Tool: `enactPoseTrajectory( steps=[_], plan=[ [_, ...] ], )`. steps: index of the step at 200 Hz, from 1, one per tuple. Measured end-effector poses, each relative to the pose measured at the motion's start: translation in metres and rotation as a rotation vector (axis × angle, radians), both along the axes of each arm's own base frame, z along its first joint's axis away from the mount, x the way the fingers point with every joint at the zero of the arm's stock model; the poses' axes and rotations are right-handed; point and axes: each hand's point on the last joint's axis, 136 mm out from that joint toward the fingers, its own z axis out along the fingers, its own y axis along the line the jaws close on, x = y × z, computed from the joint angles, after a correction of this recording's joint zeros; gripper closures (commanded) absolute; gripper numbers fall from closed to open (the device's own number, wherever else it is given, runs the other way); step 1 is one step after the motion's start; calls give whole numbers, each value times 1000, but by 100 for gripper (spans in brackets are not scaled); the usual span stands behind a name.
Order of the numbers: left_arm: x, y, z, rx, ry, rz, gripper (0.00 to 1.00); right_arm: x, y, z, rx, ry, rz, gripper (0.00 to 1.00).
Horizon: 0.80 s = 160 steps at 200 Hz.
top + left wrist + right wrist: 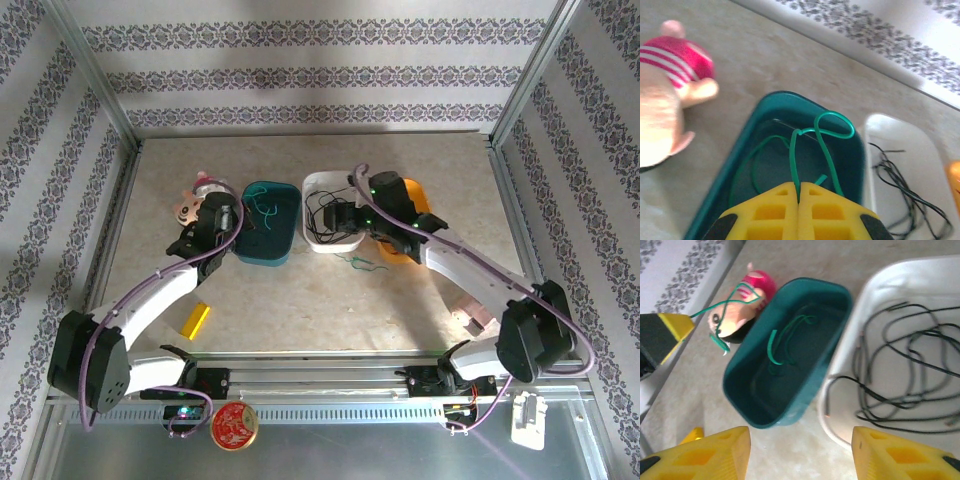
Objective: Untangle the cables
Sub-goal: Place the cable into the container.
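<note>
While the left end effector (799,196) is pinched shut on a green cable (832,125), that wire runs straight ahead from the fingertips toward the top of the left wrist view. There it curls into a loop seen against the far end of the teal bin (740,160). Its long axis therefore follows the bin's length, and letting go here would probably drop it inside. A second green cable (772,342) lies on the teal bin's floor. The right end effector (800,450) hangs with its jaws apart and nothing between them, above the place where the teal bin meets the white bin (880,290). The black cables (900,385) sprawl in loose overlapping loops inside the white bin, toward the right of that frame. In the top view a small green cable piece (355,262) lies on the surface (300,300) just below the white bin, so the right arm, being nearer, looks better placed to collect it.
</note>
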Motion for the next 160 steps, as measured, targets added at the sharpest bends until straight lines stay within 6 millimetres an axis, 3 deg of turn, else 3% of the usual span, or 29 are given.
enactPoseTrajectory(
  steps=[31, 59, 76, 115, 145, 160],
  plan=[
    [7, -1, -36, 38, 95, 1, 97, -9, -19, -11, -11, 19, -44, 43],
    [11, -5, -61, 66, 166, -14, 25, -19, -23, -26, -37, 57, -41, 42],
    [12, -10, -61, 55, 171, -38, 0, -24, -28, -37, -73, 80, -41, 42],
    [14, -27, -30, 54, 86, -112, 0, -39, -50, -71, -197, 160, -80, 42],
    [8, -56, 13, 65, -19, -198, 0, -49, -70, -93, -301, 220, -117, 43],
    [4, -72, 24, 76, -45, -235, 0, -52, -75, -106, -348, 257, -118, 43]
  ],
)
